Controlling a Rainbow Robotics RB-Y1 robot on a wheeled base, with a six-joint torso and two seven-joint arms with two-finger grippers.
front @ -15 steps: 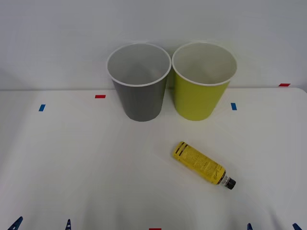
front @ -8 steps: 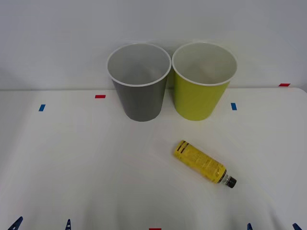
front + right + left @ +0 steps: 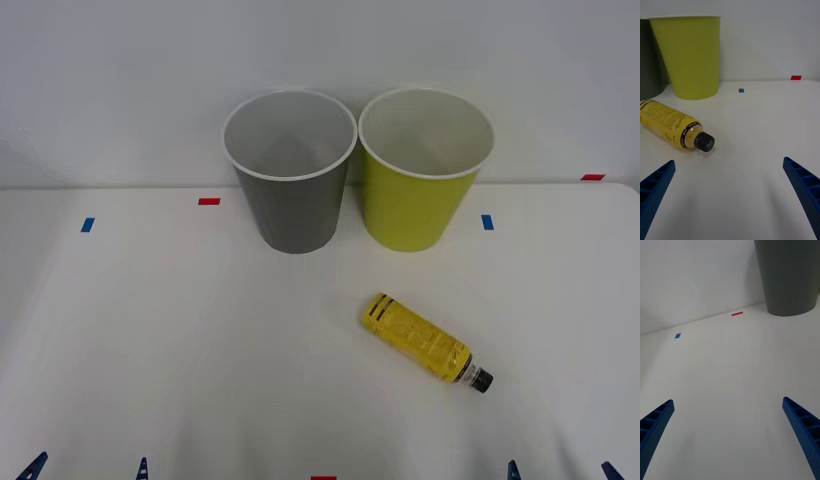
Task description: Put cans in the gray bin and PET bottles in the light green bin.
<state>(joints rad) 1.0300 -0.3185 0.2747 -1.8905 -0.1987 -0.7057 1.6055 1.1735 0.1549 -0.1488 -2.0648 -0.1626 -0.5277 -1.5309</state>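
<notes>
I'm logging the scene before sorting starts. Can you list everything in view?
gray bin: 1, gray, whitish inside, upright at table's back, left of its neighbour.
light green bin: 1, yellow-green, upright beside it.
PET bottle: 1, yellow label, dark cap, lying in front of the green bin.
tape marks: several, red and blue, on the table.
table: 1, white.
left gripper: blue, open, near edge.
right gripper: blue, open, near edge.

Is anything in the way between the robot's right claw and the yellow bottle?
No, nothing visible. The right gripper is open near the table's front edge, and only bare white table lies between it and the yellow bottle, lying on its side, cap toward the gripper.
</notes>
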